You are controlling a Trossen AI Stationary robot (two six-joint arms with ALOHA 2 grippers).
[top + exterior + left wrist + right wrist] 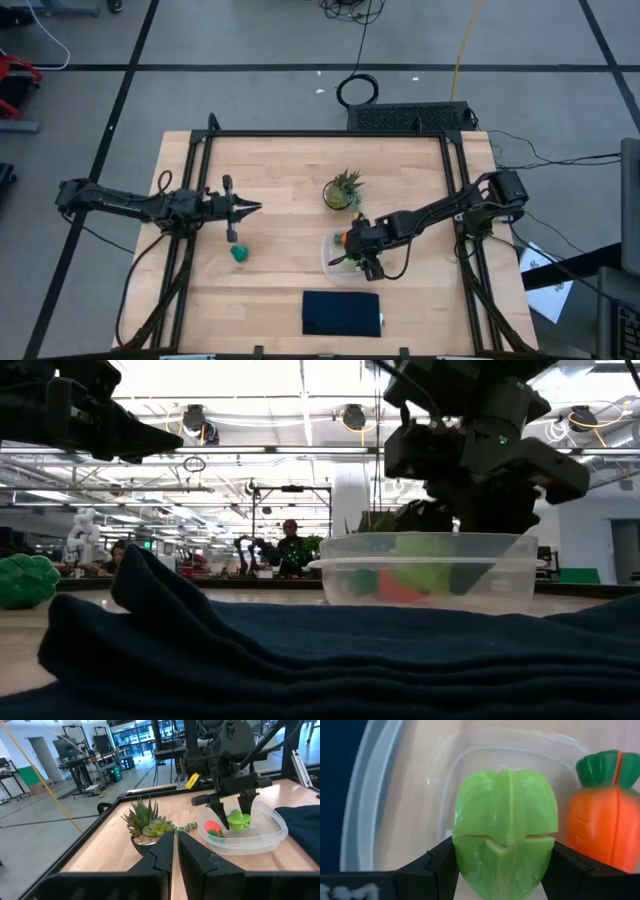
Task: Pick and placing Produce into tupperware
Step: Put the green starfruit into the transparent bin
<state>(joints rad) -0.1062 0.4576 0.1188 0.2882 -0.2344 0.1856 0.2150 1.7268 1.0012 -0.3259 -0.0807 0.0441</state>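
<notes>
The clear tupperware sits near the table's middle, right of centre. Inside it lies the orange carrot with its green top. My right gripper reaches down into the tupperware and is part open around the lime-green piece, beside the carrot. The dark green piece lies on the bare wood to the left, also in the low view. My left gripper hovers shut above the table, just beyond the dark green piece, and touches nothing. My right gripper has the lime-green piece between its two open fingers, one finger on each flank of the piece's lower half. The fingers come from above, slanting down into the tupperware. Whether the piece rests on the container's floor I cannot tell.
A small spiky potted plant stands just beyond the tupperware. A folded dark navy cloth lies at the near edge, in front of the low camera. Bare wood stretches left of the tupperware around the dark green piece.
</notes>
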